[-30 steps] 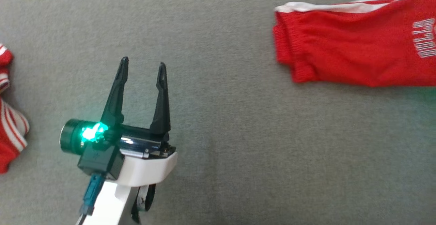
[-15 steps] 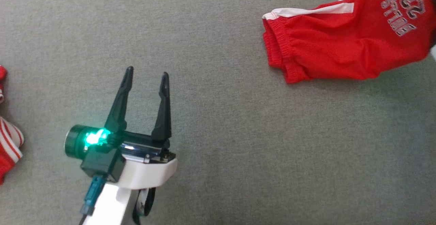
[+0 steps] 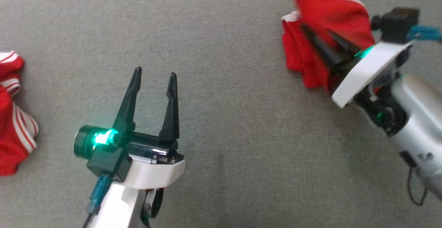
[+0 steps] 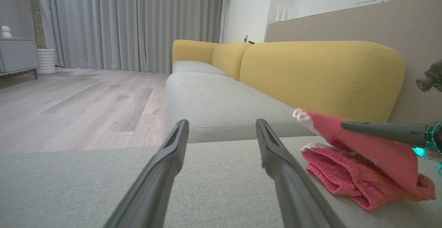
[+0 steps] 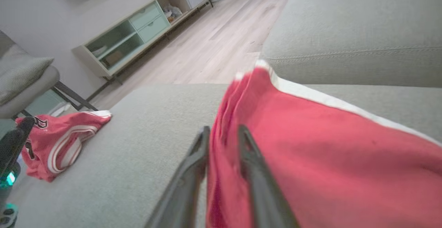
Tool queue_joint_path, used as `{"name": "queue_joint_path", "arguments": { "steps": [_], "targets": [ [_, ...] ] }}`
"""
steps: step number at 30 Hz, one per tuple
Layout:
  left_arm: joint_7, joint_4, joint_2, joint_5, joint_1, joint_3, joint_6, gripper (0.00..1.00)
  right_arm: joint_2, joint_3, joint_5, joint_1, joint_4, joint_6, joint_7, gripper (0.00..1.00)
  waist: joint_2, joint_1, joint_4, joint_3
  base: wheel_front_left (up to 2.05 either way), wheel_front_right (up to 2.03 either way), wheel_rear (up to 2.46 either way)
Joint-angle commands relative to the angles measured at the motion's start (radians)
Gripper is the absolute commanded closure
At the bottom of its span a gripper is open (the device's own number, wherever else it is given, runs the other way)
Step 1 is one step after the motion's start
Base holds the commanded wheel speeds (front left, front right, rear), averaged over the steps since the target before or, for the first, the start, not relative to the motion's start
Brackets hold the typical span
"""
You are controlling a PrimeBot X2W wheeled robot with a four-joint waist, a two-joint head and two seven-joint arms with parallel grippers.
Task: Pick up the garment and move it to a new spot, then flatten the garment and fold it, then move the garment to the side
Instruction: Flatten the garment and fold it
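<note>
The red garment point(image 3: 324, 17) with white trim lies bunched at the upper right of the grey cushion point(image 3: 224, 117). My right gripper point(image 3: 317, 31) is opening to let go of a fold of it, with that part still up off the cushion. In the right wrist view the red cloth point(image 5: 310, 145) runs between the two narrow-set fingers of the right gripper point(image 5: 223, 129). My left gripper point(image 3: 155, 72) stands open at the lower left, holding nothing, well apart from the garment. In the left wrist view the left gripper point(image 4: 221, 122) points past the garment point(image 4: 362, 172), which lies to its right.
A second red garment with white stripes point(image 3: 13, 117) lies crumpled at the cushion's far left edge, also in the right wrist view point(image 5: 58, 141). A yellow sofa backrest point(image 4: 321, 76) rises behind the cushion. Wooden floor point(image 4: 69, 110) lies beyond the cushion's edge.
The right arm has come into view and carried the garment's held side over to the left, bunching it. The head camera shifted. The left gripper stayed open.
</note>
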Motion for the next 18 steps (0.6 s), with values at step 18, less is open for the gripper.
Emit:
{"name": "queue_joint_path", "arguments": {
  "steps": [18],
  "targets": [
    [-0.004, -0.009, -0.021, 0.038, 0.144, 0.108, 0.007, 0.0, 0.053, -0.424, -0.354, 0.413, 0.007, -0.001, -0.34, 0.0, 0.0, -0.0001, 0.006, -0.249, 0.0, 0.0, 0.0]
  ]
}}
